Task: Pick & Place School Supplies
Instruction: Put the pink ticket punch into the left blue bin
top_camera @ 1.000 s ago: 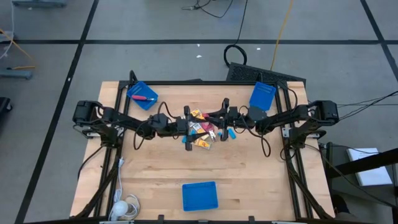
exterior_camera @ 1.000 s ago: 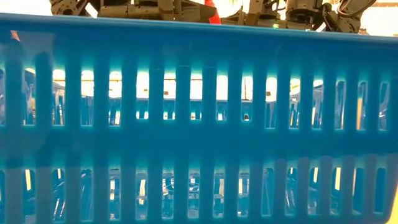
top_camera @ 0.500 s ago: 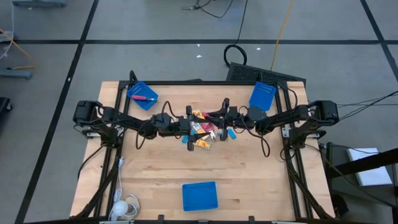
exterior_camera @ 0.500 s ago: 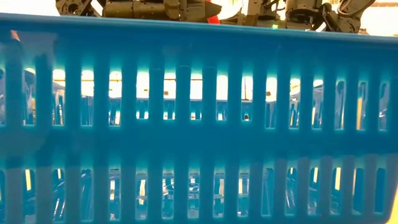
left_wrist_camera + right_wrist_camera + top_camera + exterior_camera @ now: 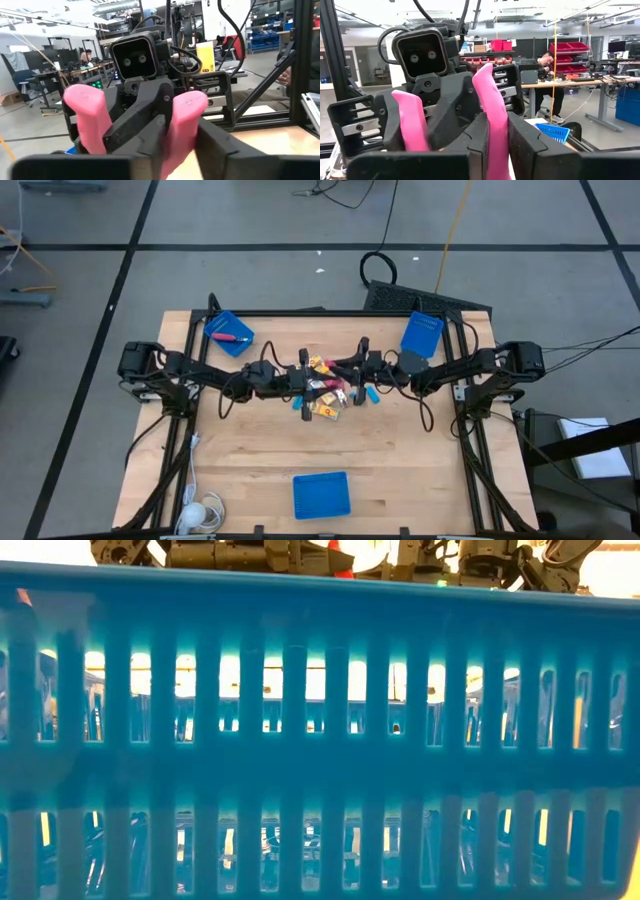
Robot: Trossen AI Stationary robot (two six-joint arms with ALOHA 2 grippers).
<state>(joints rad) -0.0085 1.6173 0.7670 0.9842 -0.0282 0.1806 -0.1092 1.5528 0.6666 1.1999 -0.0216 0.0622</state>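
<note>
While the near blue bin (image 5: 322, 495) sat at the lower centre of the high view (its slatted wall filled the low view, leaving only arm tops along the upper edge), the work lay mid-table.

- Left gripper (image 5: 300, 383) had crept slightly rightward over the last second and nearly closed, with nothing in it.
- In its wrist view, the pink-tipped fingers now held nothing.
- Right gripper (image 5: 352, 383) faced it, jaws nearly together, also empty.
- Judgement: both grippers empty, no handover.
- The empty grippers hung well above the pile of yellow packs (image 5: 322, 411), with a light-blue piece (image 5: 371, 394) beside.
- The wrist views showed the fingertips most closely. Only the high view showed the pile and both far bins.
- Farther off were the upper-left bin (image 5: 229, 333), holding a pink item, and the upper-right bin (image 5: 422, 333).
</note>
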